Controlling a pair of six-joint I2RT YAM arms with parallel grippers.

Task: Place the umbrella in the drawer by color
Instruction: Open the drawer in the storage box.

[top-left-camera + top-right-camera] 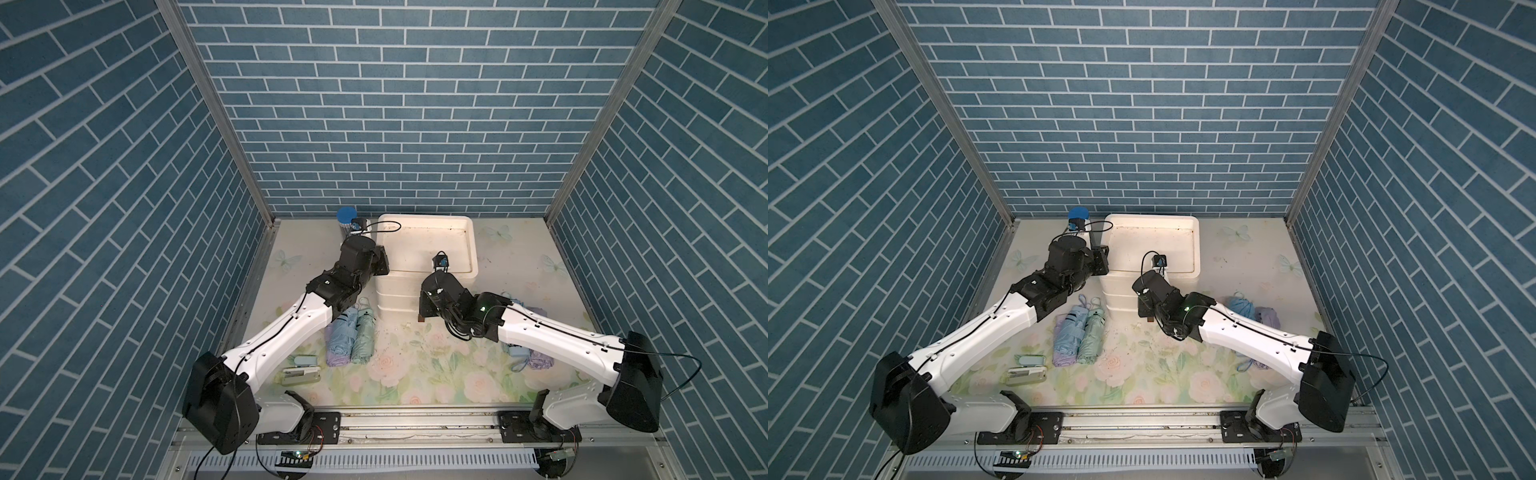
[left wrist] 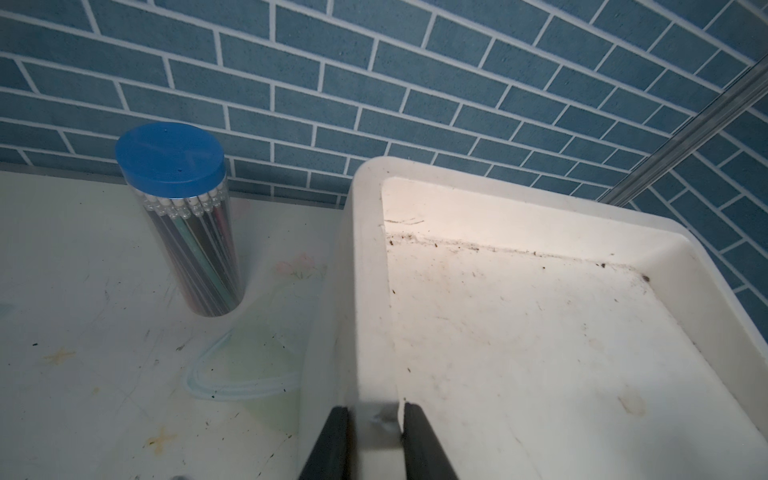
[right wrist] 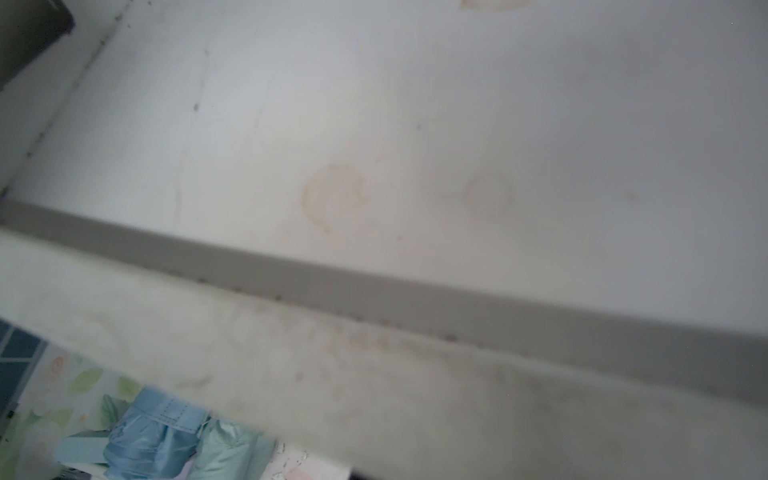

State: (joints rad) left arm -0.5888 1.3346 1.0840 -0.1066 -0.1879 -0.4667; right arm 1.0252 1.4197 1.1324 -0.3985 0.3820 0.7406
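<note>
On the table (image 1: 415, 374), can see a pale blue umbrella (image 1: 345, 330) and a green umbrella (image 1: 363, 336) side by side near the white drawer box (image 1: 392, 297), and two more umbrellas (image 1: 1241, 307) under the right arm (image 1: 540, 332). Can see no drawer open, none lifted: barely started. Pinching the box rim with the left gripper (image 2: 374, 409); squeezing the right gripper (image 1: 421, 316) tight at the box front, cannot tell on what.

Top views crisp, evenly lit from overhead, brick walls bowing at the edges. Warm glare pools on the drawer unit (image 2: 519, 332) top's far side. Right wrist view smeared, out of focus.
</note>
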